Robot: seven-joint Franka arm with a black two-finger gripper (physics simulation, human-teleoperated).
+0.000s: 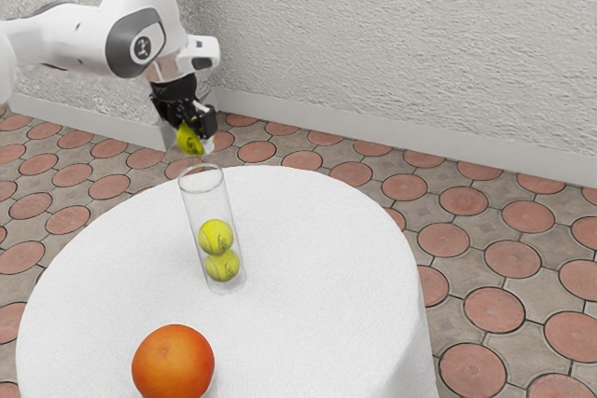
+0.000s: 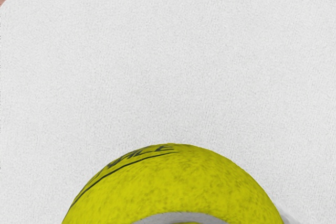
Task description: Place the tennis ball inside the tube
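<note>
Above the table, my gripper (image 1: pixel 193 137) is shut on a tennis ball (image 1: pixel 189 141). Just below it in the exterior view stands the clear tube (image 1: pixel 211 200), its round rim close under the ball. Inside the tube two tennis balls rest one on the other, the upper ball (image 1: pixel 215 237) and the lower ball (image 1: pixel 223 266). In the wrist view the held tennis ball (image 2: pixel 173 187) is large, with dark lettering. Whether the ball is exactly over the rim, I cannot tell.
An orange fruit (image 1: pixel 173 362) lies on the round white table (image 1: pixel 317 258), near the exterior view's lower edge. Beyond the table are a tiled floor (image 1: pixel 464 201) and a pale textured wall (image 1: pixel 401 44).
</note>
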